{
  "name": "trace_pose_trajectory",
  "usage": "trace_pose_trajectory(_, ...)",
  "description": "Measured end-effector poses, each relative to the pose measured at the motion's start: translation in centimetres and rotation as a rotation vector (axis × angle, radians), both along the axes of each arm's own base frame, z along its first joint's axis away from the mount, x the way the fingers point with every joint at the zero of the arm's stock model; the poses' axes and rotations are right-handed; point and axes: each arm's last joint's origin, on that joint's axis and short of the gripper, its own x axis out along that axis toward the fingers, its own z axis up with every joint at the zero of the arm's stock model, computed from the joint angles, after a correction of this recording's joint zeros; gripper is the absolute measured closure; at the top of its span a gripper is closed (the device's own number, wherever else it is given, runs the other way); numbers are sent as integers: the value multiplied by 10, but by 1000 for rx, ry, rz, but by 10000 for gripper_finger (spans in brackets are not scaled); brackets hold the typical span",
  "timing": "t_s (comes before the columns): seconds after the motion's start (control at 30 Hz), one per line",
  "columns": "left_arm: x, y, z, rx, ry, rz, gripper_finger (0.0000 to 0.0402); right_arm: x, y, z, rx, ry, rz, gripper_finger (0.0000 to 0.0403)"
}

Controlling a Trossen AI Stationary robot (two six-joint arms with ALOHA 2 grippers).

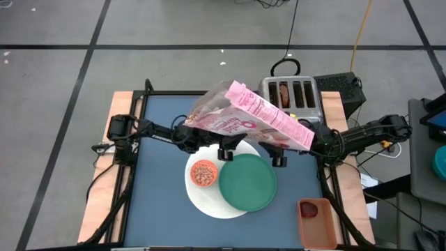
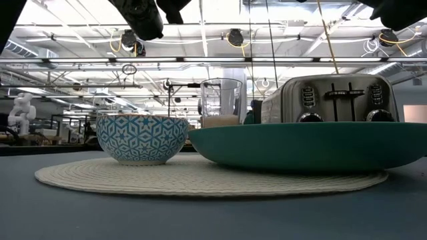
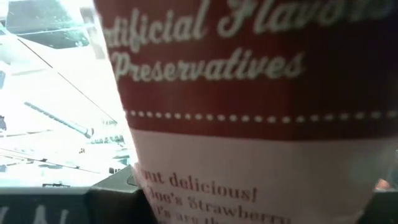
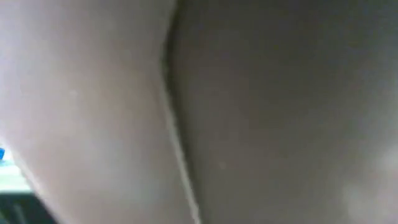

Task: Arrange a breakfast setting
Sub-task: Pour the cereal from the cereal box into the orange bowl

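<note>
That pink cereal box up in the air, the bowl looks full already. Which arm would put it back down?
Probably the left. The cereal box fills the left wrist view, and the left arm reaches its open end above the bowl. The right arm meets its other end near the toaster; neither grip shows clearly.

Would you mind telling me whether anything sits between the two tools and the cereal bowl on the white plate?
No: the pink cereal box hangs tilted above the table, spanning both arms, just behind the cereal bowl on the white plate.
</note>
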Motion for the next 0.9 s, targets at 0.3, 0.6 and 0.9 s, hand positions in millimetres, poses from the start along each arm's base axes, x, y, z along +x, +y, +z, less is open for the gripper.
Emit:
trace_pose_trajectory(0.3, 0, 0, 0, -1, 2, -1, 227, 0, 0, 0, 0, -1, -1, 93)
trace_pose_trajectory(0.6, -1, 0, 1, 9, -4, 10, 221, -2, 0, 2, -3, -4, -2, 96)
trace_pose_trajectory(0.9, -3, 8, 3, -1, -19, 21, 227, -21, -3, 9, -14, 91, -4, 96)
